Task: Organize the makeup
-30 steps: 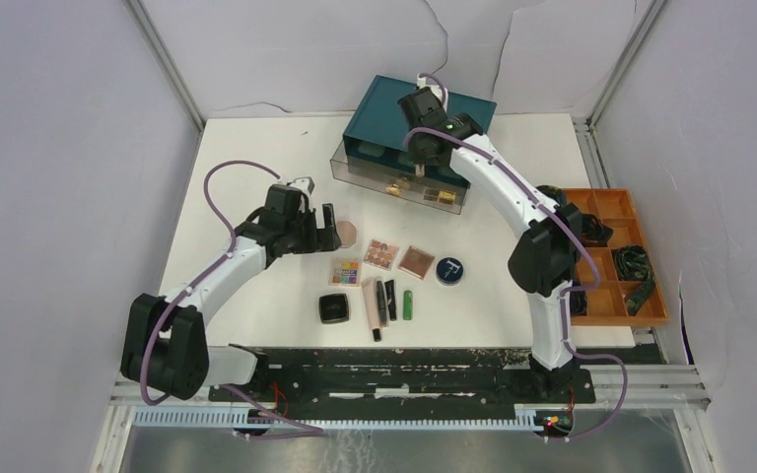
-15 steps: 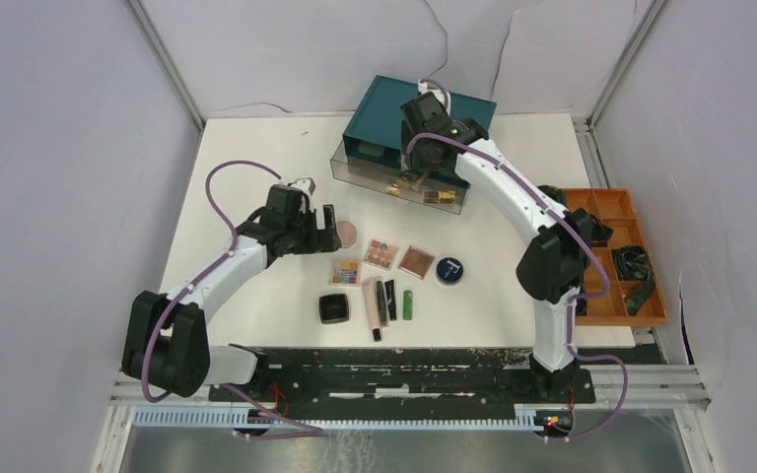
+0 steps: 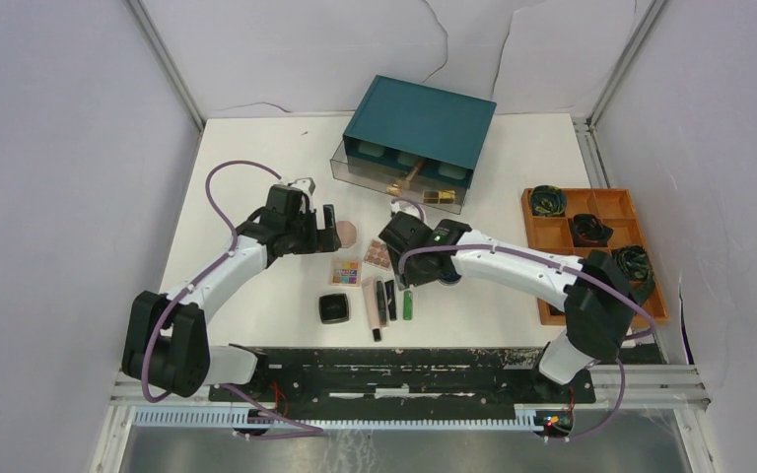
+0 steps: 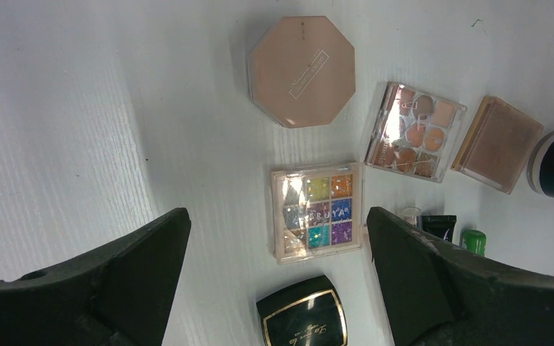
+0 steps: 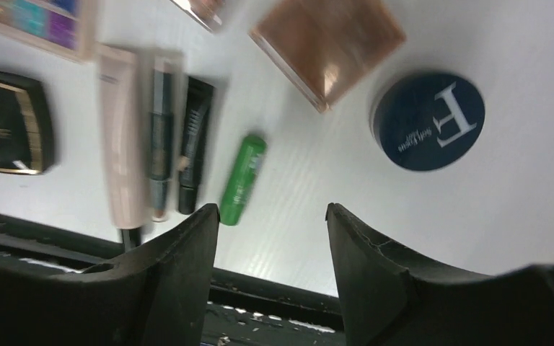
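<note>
Right gripper (image 5: 270, 210) near green tube (image 5: 243, 178), jaws parted

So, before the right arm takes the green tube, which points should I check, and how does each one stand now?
1. Right gripper open and empty: ok.
2. Left gripper open and empty: ok.
3. Green tube clear of the black tube beside it: ok.
4. Both grippers apart in the top view: ok, though close.
5. Free room inside the teal drawer box: cannot tell.

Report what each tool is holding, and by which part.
Nothing is held. The left tool and right tool both hang open and empty above the makeup.
</note>
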You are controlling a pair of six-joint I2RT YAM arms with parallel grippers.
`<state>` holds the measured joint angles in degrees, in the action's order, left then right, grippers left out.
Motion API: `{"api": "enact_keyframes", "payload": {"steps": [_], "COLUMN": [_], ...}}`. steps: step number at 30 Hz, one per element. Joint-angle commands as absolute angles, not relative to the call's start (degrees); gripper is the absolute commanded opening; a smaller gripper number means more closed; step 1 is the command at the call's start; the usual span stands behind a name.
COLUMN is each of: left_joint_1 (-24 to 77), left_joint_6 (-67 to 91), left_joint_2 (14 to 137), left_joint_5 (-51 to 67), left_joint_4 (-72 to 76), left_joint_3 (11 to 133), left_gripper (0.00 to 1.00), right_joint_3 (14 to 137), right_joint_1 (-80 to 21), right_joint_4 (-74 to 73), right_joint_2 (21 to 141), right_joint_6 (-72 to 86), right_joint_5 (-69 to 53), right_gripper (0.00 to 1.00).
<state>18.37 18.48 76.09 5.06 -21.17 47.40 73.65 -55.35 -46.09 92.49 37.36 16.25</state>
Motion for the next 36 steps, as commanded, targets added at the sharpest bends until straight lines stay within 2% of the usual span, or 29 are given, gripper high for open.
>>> {"api": "enact_keyframes", "payload": {"steps": [1, 17, 29, 32, 35, 36], "left_joint_1": [18.26, 18.34, 18.32, 18.32, 18.34, 18.36], "left_joint_6": [16.13, 16.9, 16.49, 16.27, 16.17, 16.08], "left_joint_2": [75.06, 72.88, 71.71, 71.9, 72.0, 71.98], "left_joint_5": [5.41, 5.36, 5.79, 5.79, 5.82, 5.88], "left_joint_4": [-20.21, -20.84, -21.4, -21.53, -21.62, -21.62], "left_joint_3": [48.82, 47.08, 46.61, 46.67, 46.65, 46.62], "left_gripper": [0.99, 0.99, 0.99, 0.99, 0.99, 0.99], "right_joint_3": [67.73, 63.35, 62.1, 61.59, 61.59, 61.74], "right_joint_1": [-55.07, -57.43, -57.47, -57.47, -57.41, -57.39], "right_joint_4": [-41.08, -35.32, -34.97, -33.66, -34.12, -34.63], "right_joint_2": [90.96, 98.48, 101.86, 102.66, 103.34, 103.25], "right_joint_6": [41.66, 44.47, 44.68, 44.57, 44.65, 44.63], "right_joint_5": [13.34, 11.7, 14.94, 14.44, 14.2, 14.08], "right_gripper": [0.62, 0.56, 0.4, 0.32, 0.1, 0.06]}}
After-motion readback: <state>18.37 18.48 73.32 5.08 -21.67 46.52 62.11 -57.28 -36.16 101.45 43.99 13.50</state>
